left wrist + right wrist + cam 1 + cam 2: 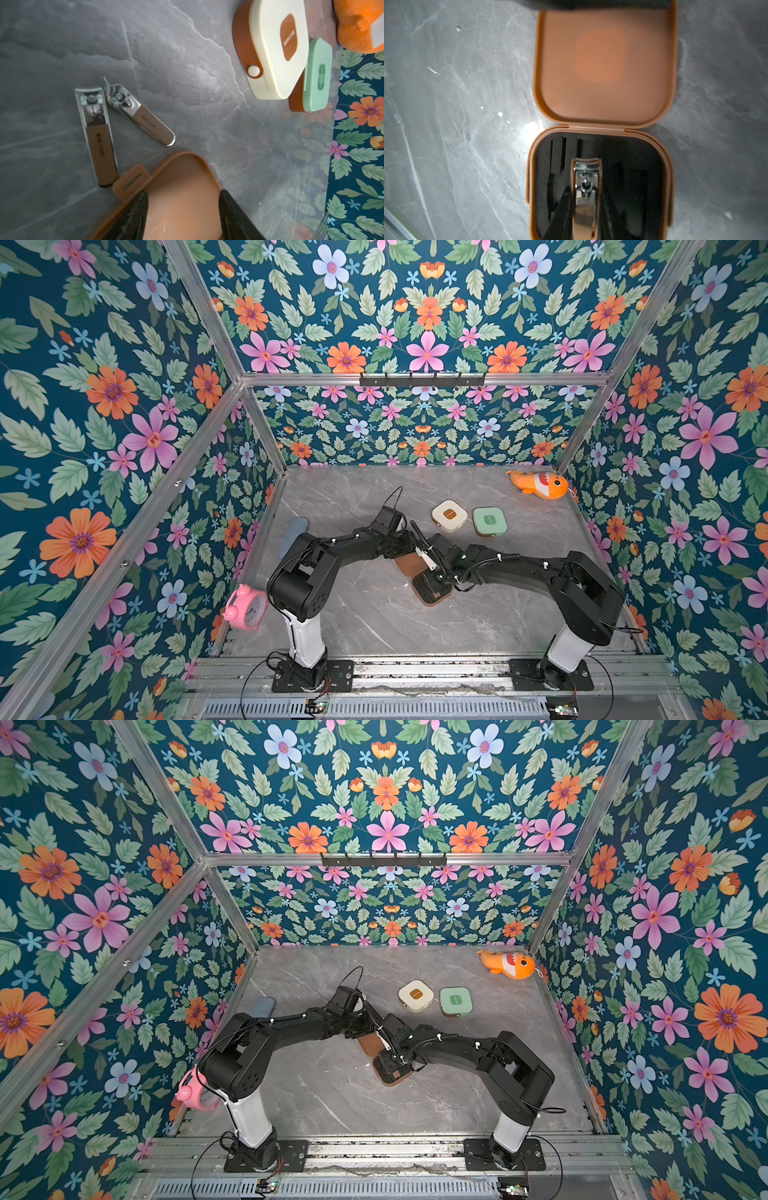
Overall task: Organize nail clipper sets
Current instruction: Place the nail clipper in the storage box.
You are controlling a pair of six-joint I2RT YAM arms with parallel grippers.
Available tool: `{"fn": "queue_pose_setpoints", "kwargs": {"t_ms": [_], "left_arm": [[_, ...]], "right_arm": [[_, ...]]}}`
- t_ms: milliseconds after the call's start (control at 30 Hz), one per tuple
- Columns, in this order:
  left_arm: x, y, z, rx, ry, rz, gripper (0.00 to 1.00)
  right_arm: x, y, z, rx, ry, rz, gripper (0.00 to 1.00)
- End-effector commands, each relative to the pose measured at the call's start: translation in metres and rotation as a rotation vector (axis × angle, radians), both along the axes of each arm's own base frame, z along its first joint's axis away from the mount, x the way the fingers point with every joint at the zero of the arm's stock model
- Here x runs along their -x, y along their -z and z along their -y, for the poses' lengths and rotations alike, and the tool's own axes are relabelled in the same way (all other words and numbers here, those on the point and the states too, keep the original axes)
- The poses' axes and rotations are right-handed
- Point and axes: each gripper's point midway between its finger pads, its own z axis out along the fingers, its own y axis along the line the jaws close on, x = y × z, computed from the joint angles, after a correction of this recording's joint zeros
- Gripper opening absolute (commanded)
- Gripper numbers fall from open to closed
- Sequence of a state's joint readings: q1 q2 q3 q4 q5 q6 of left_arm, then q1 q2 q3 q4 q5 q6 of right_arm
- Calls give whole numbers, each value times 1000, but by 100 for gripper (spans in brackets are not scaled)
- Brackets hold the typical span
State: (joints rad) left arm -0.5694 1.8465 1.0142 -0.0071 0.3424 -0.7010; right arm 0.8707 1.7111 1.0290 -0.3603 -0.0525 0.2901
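Bright, even light fills both top views, crisp everywhere, though the aluminium frame rails (124, 560) splay toward the edges. Beyond the right fingers (560, 218) a white glare spot burns on the marble tabletop (446, 124); the nail clipper (586, 197) between them looks soft. The brown lid (182, 187) at the left fingers (131, 218) is blurred.

Brown case (604, 62) lies open flat, clipper (586, 187) seemingly in its black tray (633, 155); cream case (449, 515) and mint case (489, 521) closed, two loose clippers (97, 135) nearby.
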Motion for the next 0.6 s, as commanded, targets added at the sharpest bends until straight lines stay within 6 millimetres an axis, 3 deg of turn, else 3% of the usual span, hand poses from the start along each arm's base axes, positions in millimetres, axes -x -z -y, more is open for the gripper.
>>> {"fn": "queue_pose_setpoints", "kwargs": {"t_ms": [0, 367, 567], "left_arm": [[18, 29, -24, -119, -30, -95, 58], [22, 32, -26, -115, -30, -103, 58], [25, 32, -27, -113, -33, -103, 58]], "right_arm": [[22, 11, 16, 62, 16, -91, 10], [41, 27, 15, 82, 44, -168, 10], [45, 39, 25, 142, 109, -213, 10]]}}
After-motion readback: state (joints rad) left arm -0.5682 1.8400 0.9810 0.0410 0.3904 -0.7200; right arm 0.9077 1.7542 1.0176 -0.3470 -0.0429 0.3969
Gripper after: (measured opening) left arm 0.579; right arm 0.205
